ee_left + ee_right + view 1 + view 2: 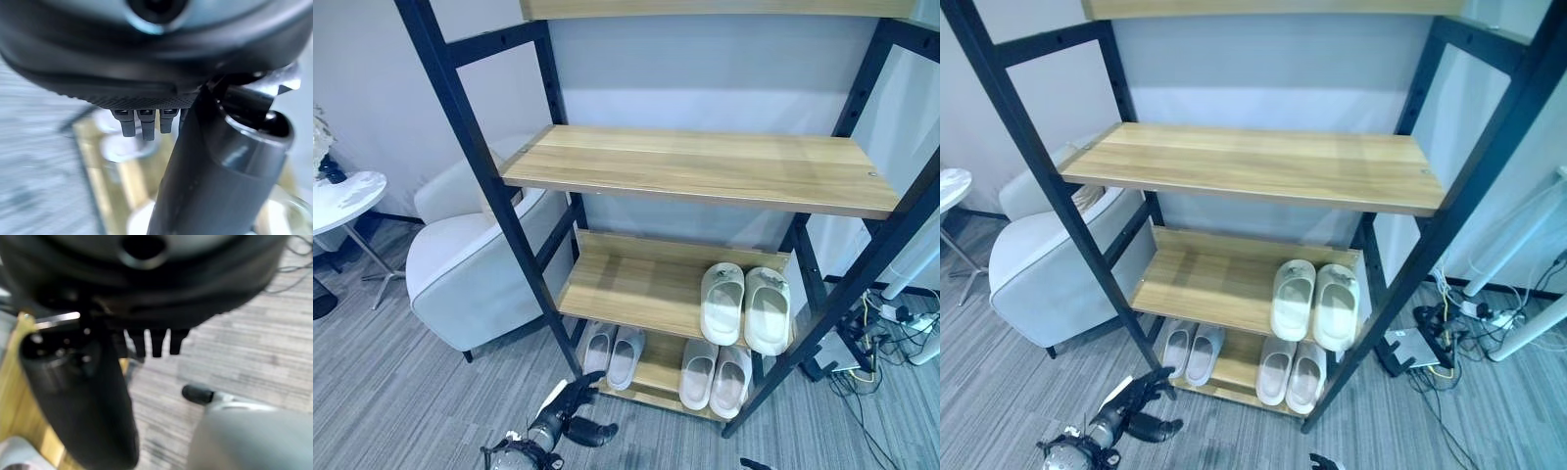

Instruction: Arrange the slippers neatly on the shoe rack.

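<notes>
Three pairs of slippers already sit on the rack [862, 196]. The upper pair [745, 305] is on the middle shelf toward 3 o'clock. On the bottom shelf, the grey pair [614, 352] lies toward 9 o'clock and the white pair [716, 376] toward 3 o'clock.

The left hand [576, 401] hangs low over the carpet [401, 401] at about 7 o'clock from the grey pair, its fingers loosely spread and holding nothing. The right hand [156, 340] shows its fingers straight and empty above the carpet.

The job looks nearly finished. Any remaining step is probably squaring up. The upper pair splays slightly at the toes, so nudge its heels together with flat fingers. Approach between the rack's black uprights, keeping the wrist clear of the shelf edge.
</notes>
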